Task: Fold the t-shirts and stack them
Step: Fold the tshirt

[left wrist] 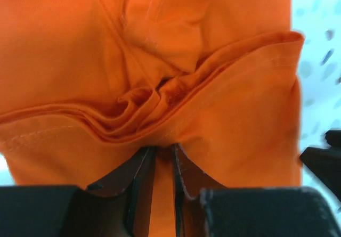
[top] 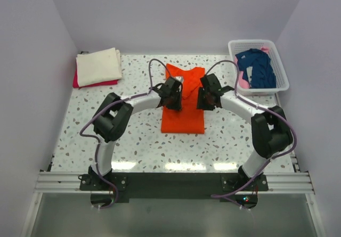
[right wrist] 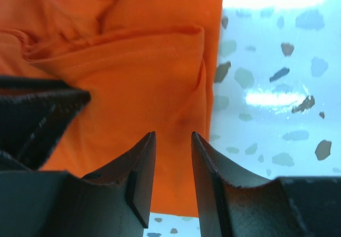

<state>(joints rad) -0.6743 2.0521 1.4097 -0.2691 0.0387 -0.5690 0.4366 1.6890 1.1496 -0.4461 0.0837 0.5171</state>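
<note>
Orange t-shirt (top: 183,121), one, lay partly folded at centre of counter (top: 138,141), under two end effectors. Left end effector (left wrist: 163,152): fingers nearly together, pinching bunched orange fold. Right end effector (right wrist: 173,138): jaws parted, nothing clamped, over shirt's right edge, cloth and speckled counter showing in gap. Far left corner: one cream t-shirt (top: 98,65) folded atop one red t-shirt (top: 77,80), stack of two. Far right corner: one white basket (top: 282,85) holding one crumpled navy t-shirt (top: 258,66) plus one pink cloth (top: 244,80).
</note>
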